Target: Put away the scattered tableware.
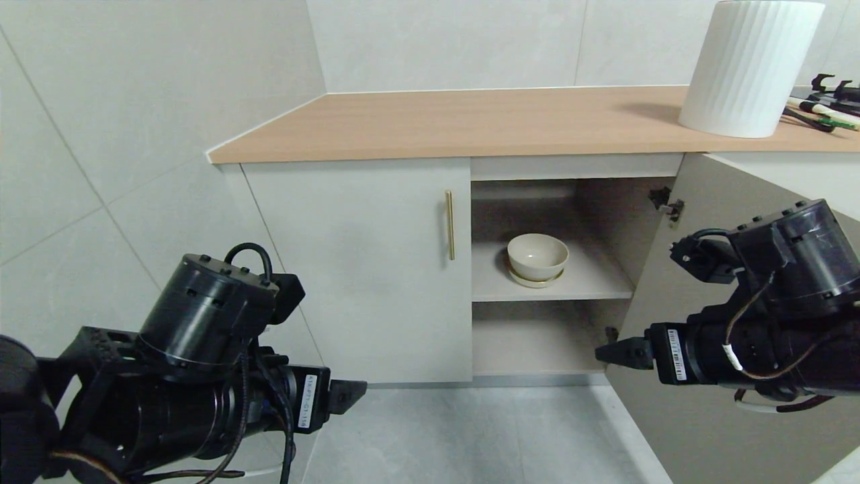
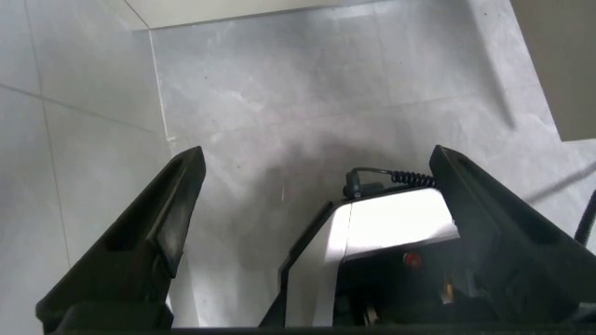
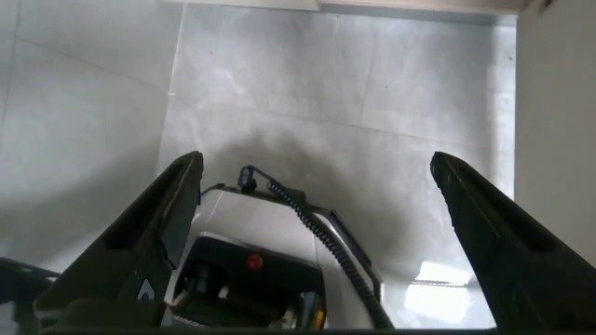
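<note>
A cream bowl [image 1: 537, 255] rests on a small plate [image 1: 535, 279] on the middle shelf [image 1: 591, 279] of the open cupboard. My left gripper [image 1: 349, 393] hangs low, left of the cupboard and in front of its closed door [image 1: 363, 269]. In the left wrist view the left gripper [image 2: 317, 177] stands open over the grey floor, nothing between its fingers. My right gripper [image 1: 608, 354] is beside the opened door [image 1: 725, 403], level with the lower compartment. The right gripper [image 3: 317, 181] is also open and holds nothing.
A wooden countertop [image 1: 470, 124] tops the cupboard, with a tall white ribbed container [image 1: 749, 67] and some utensils [image 1: 823, 107] at its right end. A brass handle [image 1: 449, 225] runs down the closed door. Tiled walls close the left side; grey floor [image 1: 470, 430] lies below.
</note>
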